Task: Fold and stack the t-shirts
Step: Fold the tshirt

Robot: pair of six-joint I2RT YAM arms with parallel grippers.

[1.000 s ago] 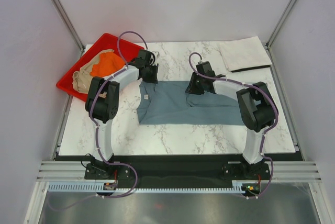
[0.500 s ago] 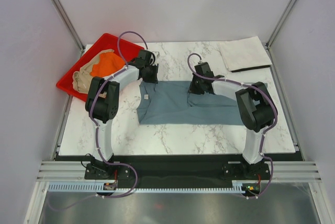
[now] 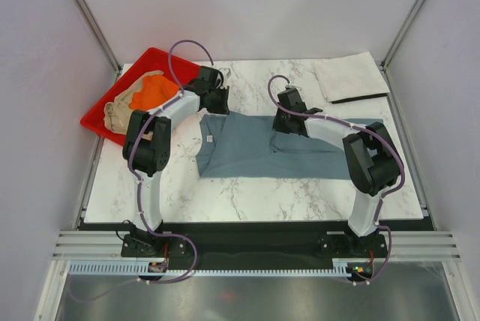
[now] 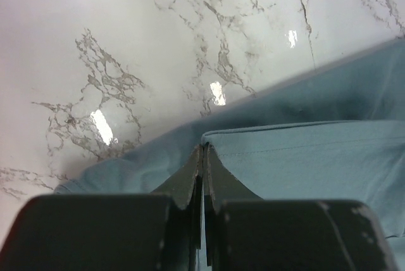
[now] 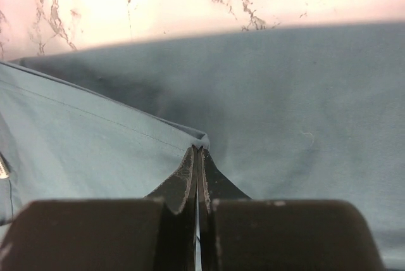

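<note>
A slate blue-grey t-shirt [image 3: 255, 152] lies spread across the middle of the marble table. My left gripper [image 3: 213, 105] is shut on its far left edge; the left wrist view shows the jaws [image 4: 204, 149] pinching a hemmed fold of the blue-grey cloth [image 4: 316, 157]. Near the middle of the far edge, my right gripper [image 3: 284, 121] is shut on another fold, with its tips [image 5: 198, 149] clamped on a stitched corner of the fabric [image 5: 304, 94]. An orange t-shirt [image 3: 150, 93] and a tan one [image 3: 118, 113] lie crumpled in the tray. A pale off-white t-shirt [image 3: 349, 76] lies folded at the back right.
The red plastic tray [image 3: 99, 121] sits at the table's back left corner, partly over the edge. Bare marble [image 3: 247, 190] runs along the near side of the blue-grey shirt. Frame posts stand at both back corners.
My right gripper has closed on the shirt's far edge. Both grippers have shifted slightly toward the back of the table, drawing the far edge with them.
</note>
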